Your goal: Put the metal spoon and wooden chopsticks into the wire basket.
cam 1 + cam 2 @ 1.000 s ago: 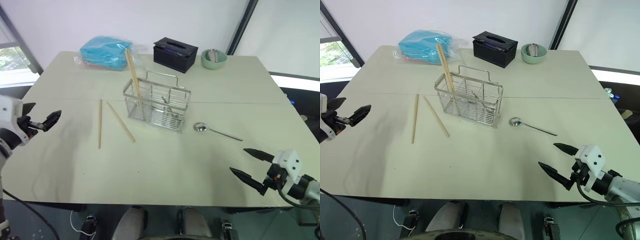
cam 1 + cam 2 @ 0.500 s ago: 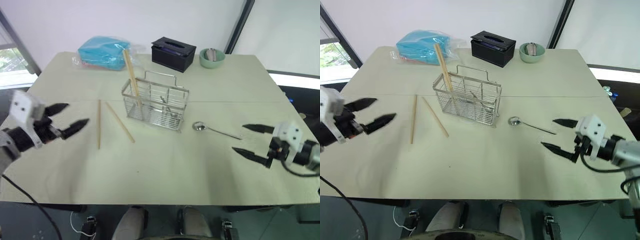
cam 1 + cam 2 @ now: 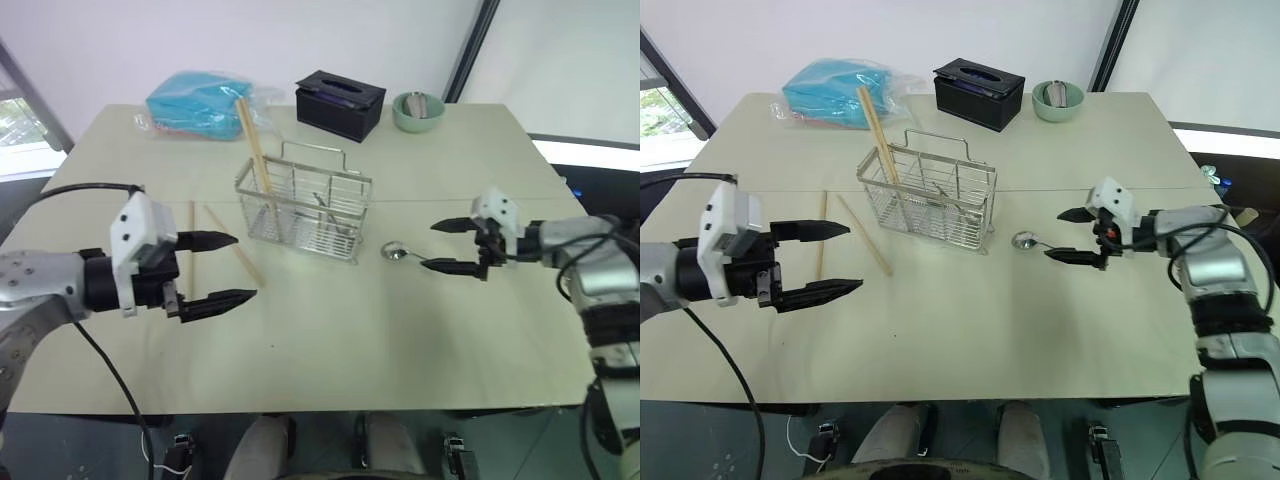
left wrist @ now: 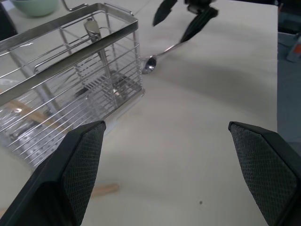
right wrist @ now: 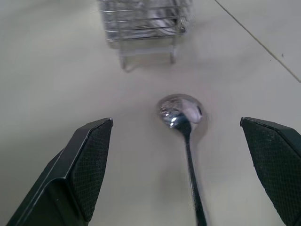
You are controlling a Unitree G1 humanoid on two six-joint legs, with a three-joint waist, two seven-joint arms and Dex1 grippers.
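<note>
On the table (image 3: 330,340), both spread grippers (image 3: 222,270) (image 3: 452,246) grasp nothing; no writing legible.

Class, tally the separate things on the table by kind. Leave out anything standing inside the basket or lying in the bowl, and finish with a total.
wooden chopsticks lying flat: 2
metal spoon: 1
wire basket: 1
black tissue box: 1
green bowl: 1
blue packet: 1
Total: 7

You can't read any words, numbers or signs here; nothing on the table has writing you can make out.
</note>
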